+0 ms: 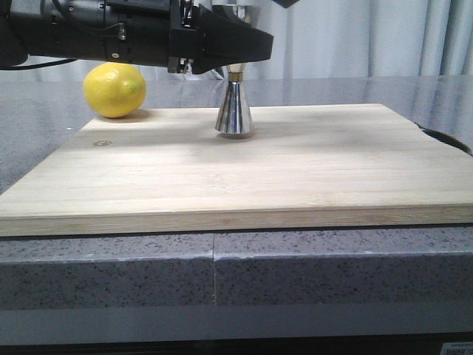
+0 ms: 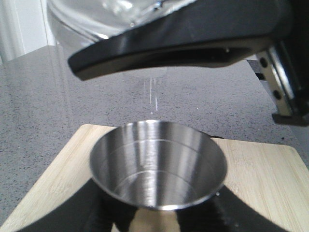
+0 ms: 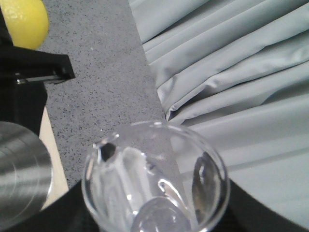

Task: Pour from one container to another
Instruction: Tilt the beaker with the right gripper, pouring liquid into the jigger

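Note:
The steel jigger (image 1: 234, 111) stands on the wooden board (image 1: 295, 170), and its open upper cup (image 2: 157, 164) faces the left wrist camera. My left gripper (image 1: 229, 55) is shut on the jigger's upper cone, one black finger (image 2: 96, 210) on each side. Above it, the clear glass beaker (image 2: 96, 19) is tilted over the cup. A thin streak of liquid (image 2: 153, 96) falls from the beaker toward the cup. My right gripper (image 3: 159, 215) is shut on the beaker (image 3: 154, 179), whose lip points toward the jigger (image 3: 19, 179).
A yellow lemon (image 1: 114, 89) sits at the board's back left corner, close to the left arm. The board rests on a grey speckled counter (image 1: 332, 266). A pale curtain (image 3: 231, 72) hangs behind the counter.

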`<state>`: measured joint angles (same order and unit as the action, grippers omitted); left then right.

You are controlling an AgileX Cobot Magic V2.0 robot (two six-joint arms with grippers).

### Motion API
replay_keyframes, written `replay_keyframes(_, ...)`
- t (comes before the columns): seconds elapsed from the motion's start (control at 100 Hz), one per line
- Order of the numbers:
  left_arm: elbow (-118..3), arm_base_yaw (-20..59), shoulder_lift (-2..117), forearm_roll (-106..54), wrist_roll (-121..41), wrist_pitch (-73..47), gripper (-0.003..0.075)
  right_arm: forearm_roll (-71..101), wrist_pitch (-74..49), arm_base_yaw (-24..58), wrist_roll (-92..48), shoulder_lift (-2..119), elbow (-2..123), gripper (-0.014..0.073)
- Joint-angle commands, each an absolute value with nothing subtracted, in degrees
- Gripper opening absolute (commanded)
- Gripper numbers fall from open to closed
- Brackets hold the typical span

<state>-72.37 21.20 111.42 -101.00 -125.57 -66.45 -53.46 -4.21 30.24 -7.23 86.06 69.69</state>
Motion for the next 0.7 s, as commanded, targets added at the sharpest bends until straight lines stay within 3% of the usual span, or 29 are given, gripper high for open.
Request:
replay_keyframes(0.0, -74.12, 21.79, 108.49, -106.05, -125.49, -72.84, 0.0205, -56.03, -0.73, 30.33, -7.57, 83.96, 71.86, 0.0281)
replay_keyframes(0.69, -74.12, 21.79, 108.49, -106.05, -125.49, -72.84, 0.0205, -61.76, 0.00, 30.33, -7.57, 83.96, 71.86, 0.0281)
